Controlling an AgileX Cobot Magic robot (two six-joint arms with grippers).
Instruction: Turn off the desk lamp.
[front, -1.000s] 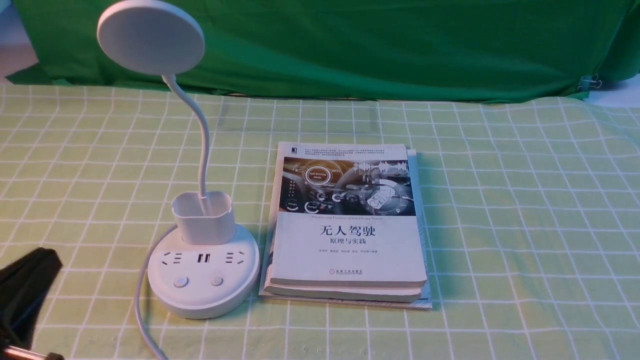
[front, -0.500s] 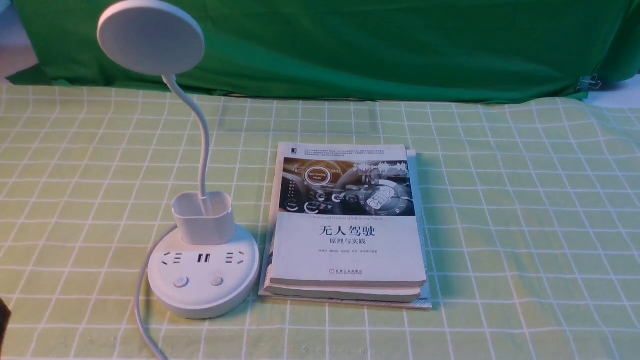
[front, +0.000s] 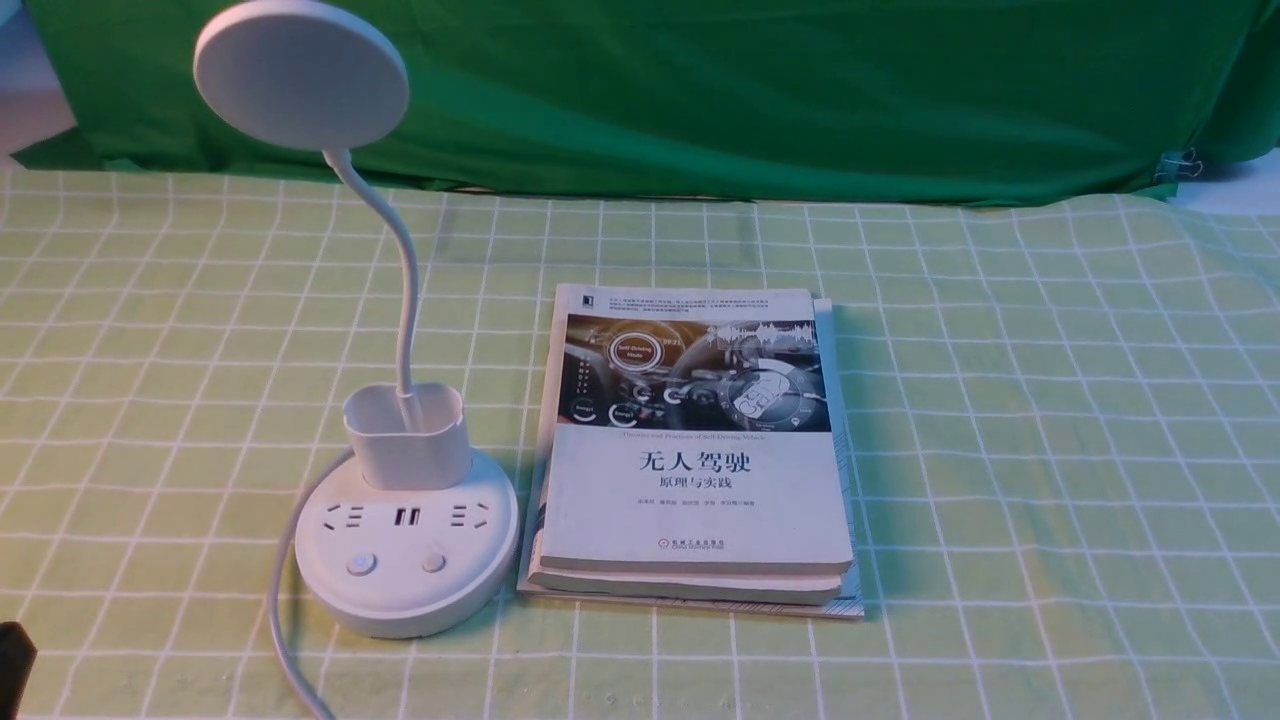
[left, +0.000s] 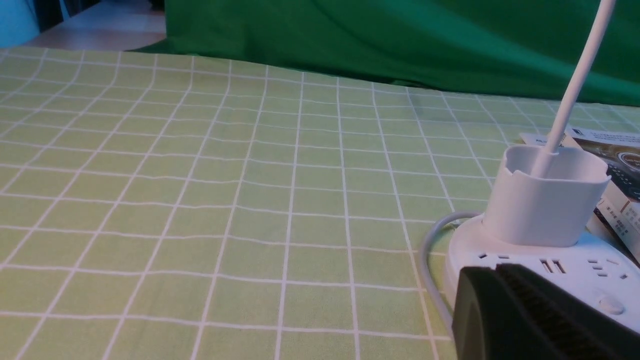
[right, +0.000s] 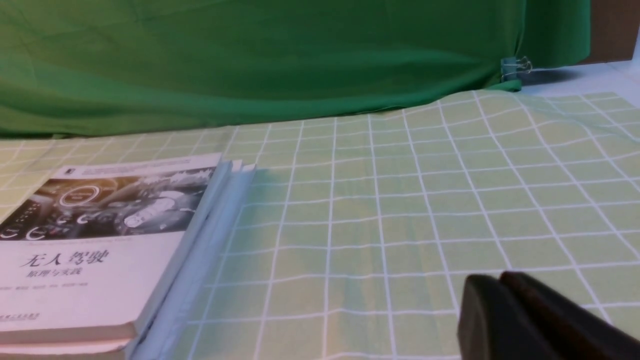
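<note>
The white desk lamp (front: 405, 540) stands at the left of the table, with its disc head (front: 301, 75) raised on a bendy neck over a cup-shaped holder (front: 408, 435). Two buttons (front: 361, 564) sit on the front of its round base. A white cord (front: 285, 640) runs off the front. In the left wrist view the lamp base (left: 590, 270) lies just beyond my left gripper (left: 495, 272), which is shut and empty. Only a dark corner of the left gripper (front: 12, 660) shows in the front view. My right gripper (right: 495, 282) is shut and empty over bare cloth.
A stack of books (front: 690, 450) lies right beside the lamp base; it also shows in the right wrist view (right: 100, 240). A green and white checked cloth (front: 1050, 420) covers the table. A green curtain (front: 750, 90) hangs behind, clipped at the right (front: 1180, 165).
My left gripper has drawn back toward the lower left, from beside the lamp base almost out of the front view. The lamp and books have not moved.
</note>
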